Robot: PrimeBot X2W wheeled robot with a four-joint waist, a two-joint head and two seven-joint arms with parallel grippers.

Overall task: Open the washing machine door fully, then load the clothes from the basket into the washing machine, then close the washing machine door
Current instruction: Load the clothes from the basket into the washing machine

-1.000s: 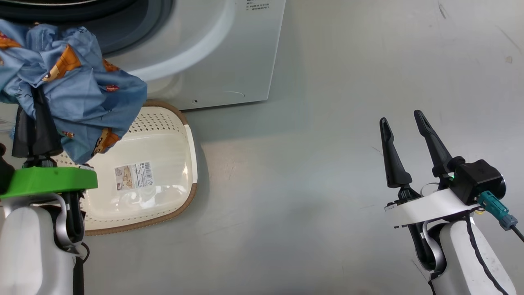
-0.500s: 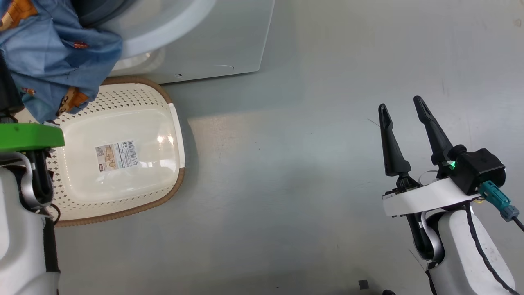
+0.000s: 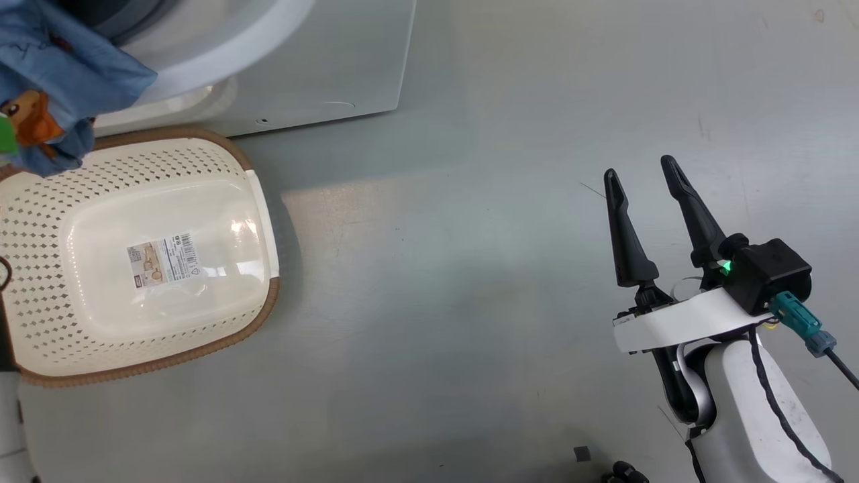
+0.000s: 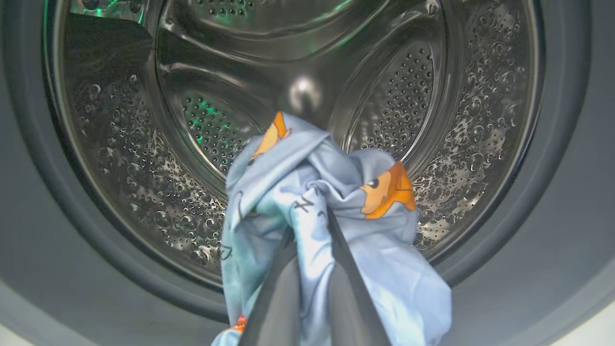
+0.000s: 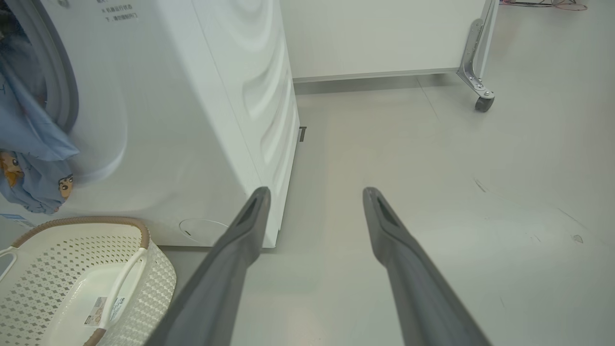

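Note:
My left gripper (image 4: 310, 221) is shut on the light-blue clothes (image 4: 394, 269), held just in front of the steel drum (image 4: 432, 96) inside the grey gasket (image 4: 567, 144) of the washing machine (image 3: 322, 60). In the head view the clothes (image 3: 47, 87) hang at the machine's mouth, top left. Below them the cream basket (image 3: 262, 315) stands with only a sticker on its bottom. My right gripper (image 3: 641, 178) is open over the bare floor, well to the right of the machine. The door is out of view.
The right wrist view shows the machine's white side (image 5: 192, 120), the basket rim (image 5: 144, 235) at lower left, and a caster leg (image 5: 475, 62) of a white panel at the back. Grey floor (image 3: 470, 268) spreads between the basket and my right arm.
The head camera has shifted, so the whole picture slid. My left arm has carried the clothes toward the drum opening and has left most of the head view. The right gripper is unchanged.

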